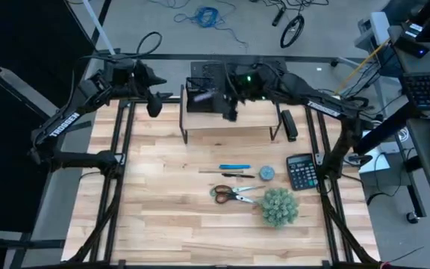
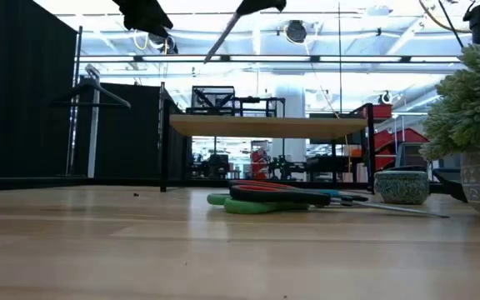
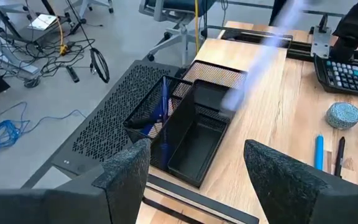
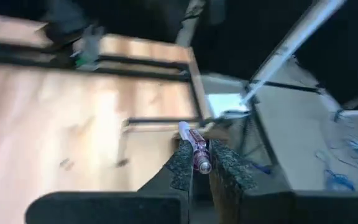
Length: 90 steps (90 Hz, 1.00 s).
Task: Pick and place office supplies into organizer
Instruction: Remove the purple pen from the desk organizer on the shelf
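Your right gripper has its jaws clamped on a pen, which sticks out past the tips. That arm reaches over the wooden shelf, just above the organizer. Your left gripper waits high by the shelf's left end with its jaws apart, holding nothing. One blue pen already stands in the organizer's cup. On the tabletop lie another blue pen, a dark pen and the scissors, near the plant and calculator.
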### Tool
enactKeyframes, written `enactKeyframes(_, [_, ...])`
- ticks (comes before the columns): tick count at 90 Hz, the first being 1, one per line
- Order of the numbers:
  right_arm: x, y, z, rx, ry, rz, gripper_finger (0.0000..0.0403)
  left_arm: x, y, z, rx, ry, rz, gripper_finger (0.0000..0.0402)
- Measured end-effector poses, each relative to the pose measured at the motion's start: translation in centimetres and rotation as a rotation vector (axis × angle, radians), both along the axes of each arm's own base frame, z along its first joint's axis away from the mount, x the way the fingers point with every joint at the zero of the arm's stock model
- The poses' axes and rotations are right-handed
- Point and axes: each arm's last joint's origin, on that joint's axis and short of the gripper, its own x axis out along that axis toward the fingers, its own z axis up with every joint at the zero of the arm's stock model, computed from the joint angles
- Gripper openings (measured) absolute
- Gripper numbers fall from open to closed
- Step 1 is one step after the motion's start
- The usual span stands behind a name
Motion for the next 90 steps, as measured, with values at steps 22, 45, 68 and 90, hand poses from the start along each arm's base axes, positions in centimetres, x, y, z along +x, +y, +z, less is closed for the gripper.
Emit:
enactKeyframes(22, [-0.7, 5.3, -2.0, 0.133, 0.25, 0.076, 0.0014, 0.0, 0.0, 0.0, 0.0, 0.0, 0.0, 0.0249])
enactKeyframes(45, [0.5, 8.6, -5.7, 0.26, 0.489, 0.037, 0.0013, 0.0, 0.0, -0.1, -0.007, 0.006, 0.0, 0.0249])
enactKeyframes(68, [2.3, 11.0, -11.3, 0.302, 0.825, -0.005, 0.0013, -0.1, -0.1, -0.3, -0.029, 0.03, 0.0, 0.0249])
enactKeyframes(90, [4.2, 11.4, -14.7, 0.31, 0.927, 0.008, 0.0013, 0.0, 0.0, -1.0, -0.04, 0.043, 0.0, 0.0249])
